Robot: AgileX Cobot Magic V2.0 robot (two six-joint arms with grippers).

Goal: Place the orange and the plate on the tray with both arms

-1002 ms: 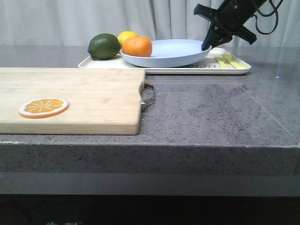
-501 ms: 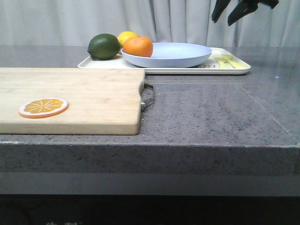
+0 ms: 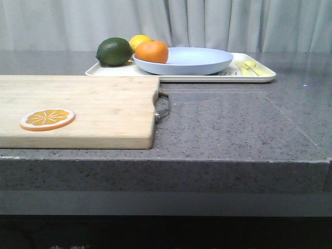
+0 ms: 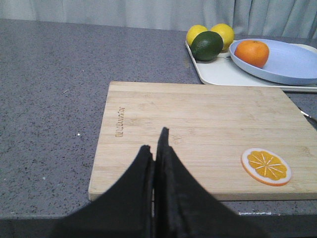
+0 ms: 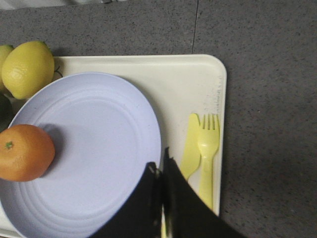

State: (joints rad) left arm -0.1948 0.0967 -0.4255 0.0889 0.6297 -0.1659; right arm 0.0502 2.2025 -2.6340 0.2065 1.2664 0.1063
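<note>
Left gripper (image 4: 157,148): fingers together, empty, hovering over near edge of board (image 3: 78,106); slice (image 3: 47,119) on board near desk's front-left corner. Orange (image 3: 152,51) lies far ahead and right of it, toward back edge.

Tray (image 3: 207,76) at back edge, long axis running left-right. Holds lime (image 3: 114,51) and lemons (image 4: 222,32) at left end, plate (image 3: 192,59) mid-tray, fork (image 5: 208,153) and knife (image 5: 189,148) at right end. Orange sits in plate, left side.

Right gripper (image 5: 161,171): fingers together, empty, above plate's right rim; nearer arm to plate. Task appears done; no further grasp needed, only retreat.
</note>
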